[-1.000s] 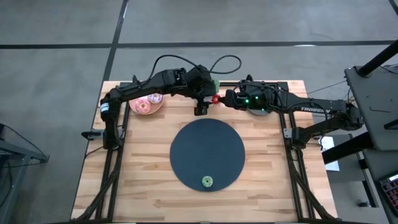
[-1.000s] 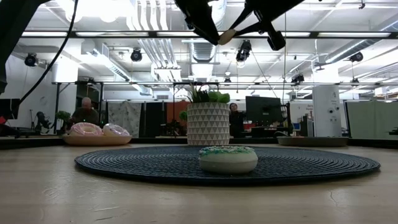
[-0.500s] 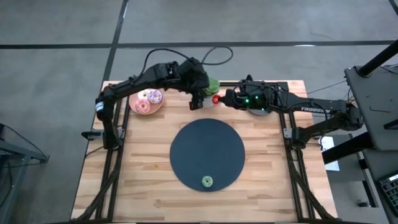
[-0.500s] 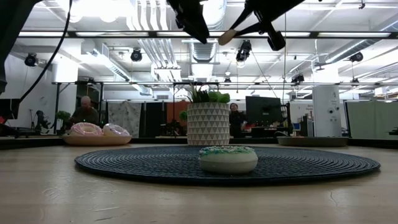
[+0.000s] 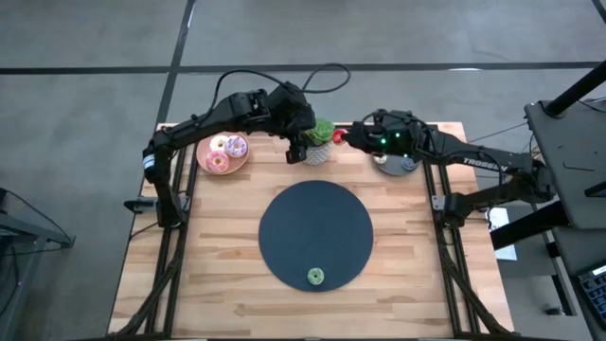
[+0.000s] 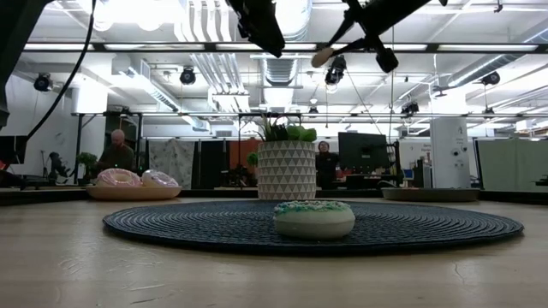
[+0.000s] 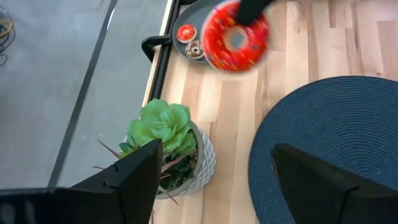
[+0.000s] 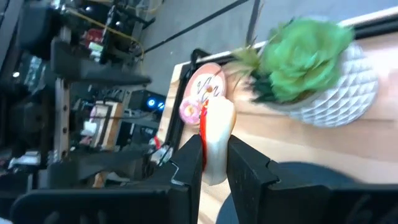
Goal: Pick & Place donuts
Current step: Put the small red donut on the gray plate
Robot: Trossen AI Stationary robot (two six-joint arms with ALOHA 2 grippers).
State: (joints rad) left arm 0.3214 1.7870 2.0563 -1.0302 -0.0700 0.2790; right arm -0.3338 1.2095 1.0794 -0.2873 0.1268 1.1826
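Green-sprinkled donut (image 6: 314, 219) on dark round mat (image 6: 171, 224), white patterned plant pot (image 6: 286, 170) behind.

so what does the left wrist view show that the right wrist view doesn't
Only the left wrist view shows the grey plate with two tiny donuts and the red donut's frosted face and hole.

Only the right wrist view shows the pink plate with its donuts, and the right gripper shut on the red donut, seen edge-on.

Both show the potted plant, the dark mat and the wooden table.
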